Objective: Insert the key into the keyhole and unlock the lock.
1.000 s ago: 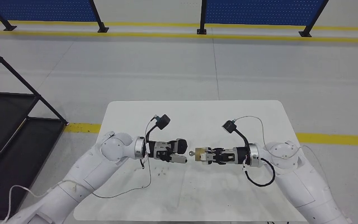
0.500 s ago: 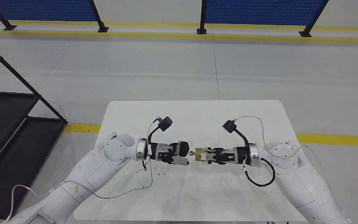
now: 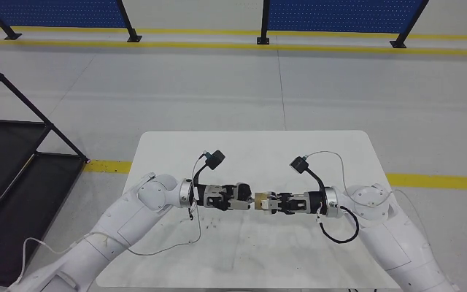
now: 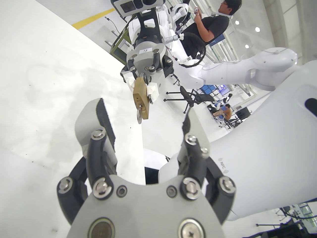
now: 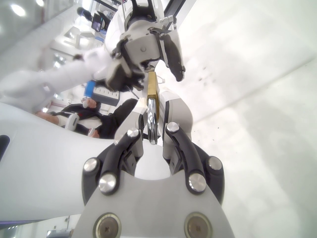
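Pinched at its shackle end by the right gripper (image 3: 268,200), centre of the top view: lock (image 4: 141,97) with key (image 4: 139,117) seated in it. Spread wide just short of the key: left gripper (image 4: 144,107). Risk if closed off-centre: nudging the key askew or twisting the lock loose

Top view looks down on table (image 3: 255,153); wrist views face each other closely, sharing lock (image 4: 141,96).
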Controlling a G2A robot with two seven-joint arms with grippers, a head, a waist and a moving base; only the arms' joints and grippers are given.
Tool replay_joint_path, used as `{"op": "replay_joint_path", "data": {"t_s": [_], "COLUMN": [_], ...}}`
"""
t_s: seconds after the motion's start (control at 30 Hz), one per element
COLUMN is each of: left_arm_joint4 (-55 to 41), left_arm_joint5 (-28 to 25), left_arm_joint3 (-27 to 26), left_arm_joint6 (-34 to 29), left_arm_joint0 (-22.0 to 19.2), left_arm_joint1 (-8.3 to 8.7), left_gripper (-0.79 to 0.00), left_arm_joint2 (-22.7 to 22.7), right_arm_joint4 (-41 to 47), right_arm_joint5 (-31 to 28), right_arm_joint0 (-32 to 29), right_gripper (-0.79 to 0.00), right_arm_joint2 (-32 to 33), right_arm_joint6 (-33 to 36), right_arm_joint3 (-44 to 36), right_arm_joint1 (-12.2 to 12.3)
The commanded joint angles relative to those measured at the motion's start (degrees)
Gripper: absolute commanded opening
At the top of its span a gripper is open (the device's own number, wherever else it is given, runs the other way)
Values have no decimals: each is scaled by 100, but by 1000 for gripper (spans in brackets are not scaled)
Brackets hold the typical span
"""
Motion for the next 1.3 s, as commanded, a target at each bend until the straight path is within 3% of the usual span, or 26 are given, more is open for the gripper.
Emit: {"op": "replay_joint_path", "data": {"t_s": [0.0, 0.43, 0.63, 1.0, 1.27], "left_arm_joint4": [-17, 83, 222, 242, 385], "left_arm_joint5": [4, 55, 263, 486, 293], "left_arm_joint3": [10, 35, 9, 4, 32], "left_arm_joint6": [-33, -55, -29, 15, -7], "left_arm_joint0": [-3, -7, 8, -65, -79], "left_arm_joint1": [-3, -34, -41, -120, -151], "left_gripper": [-453, -619, -785, -785, -785], "left_arm_joint2": [-4, -35, -58, 35, 40], "right_arm_joint4": [0, 0, 0, 0, 0], "right_arm_joint5": [0, 0, 0, 0, 0], "right_arm_joint0": [0, 0, 0, 0, 0], "right_gripper": [-785, -785, -785, -785, -785], "right_arm_joint2": [0, 0, 0, 0, 0], "right_arm_joint6": [0, 0, 0, 0, 0], "right_arm_joint3": [0, 0, 0, 0, 0], "right_arm_joint1": [0, 0, 0, 0, 0]}}
